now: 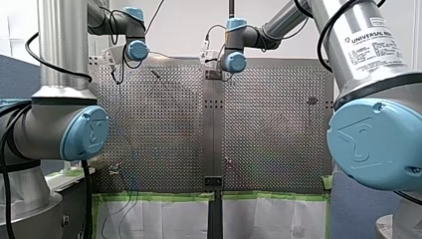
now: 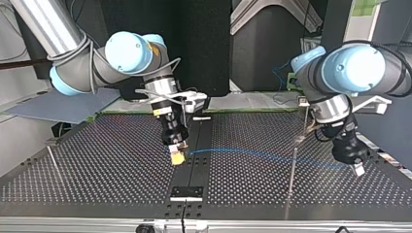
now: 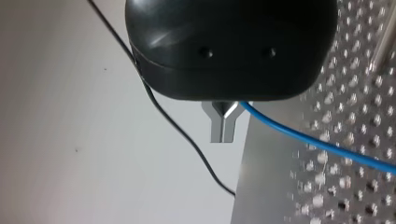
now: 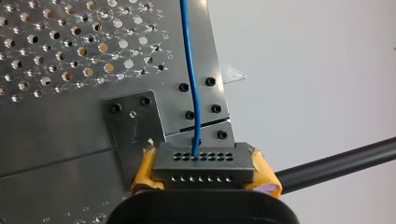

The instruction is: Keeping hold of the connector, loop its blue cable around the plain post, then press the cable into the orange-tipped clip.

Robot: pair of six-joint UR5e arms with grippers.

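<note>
Connector (image 4: 203, 161), seemingly rigid and light, sits clamped in my right pincer (image 4: 204, 176); its limp cable (image 4: 190, 70) trails toward the top view's three o'clock into my closed left pincer (image 2: 358, 169).

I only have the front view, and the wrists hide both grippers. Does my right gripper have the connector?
Observer: Yes. The right wrist view shows the right gripper with its yellow pads clamping the connector at its two ends.
Operator: Where does the cable go?
Observer: In the top view the blue cable runs from the connector across to the left gripper.
Operator: Looped round a post?
Observer: No loop shows; the cable merely crosses a thin post there.
</note>
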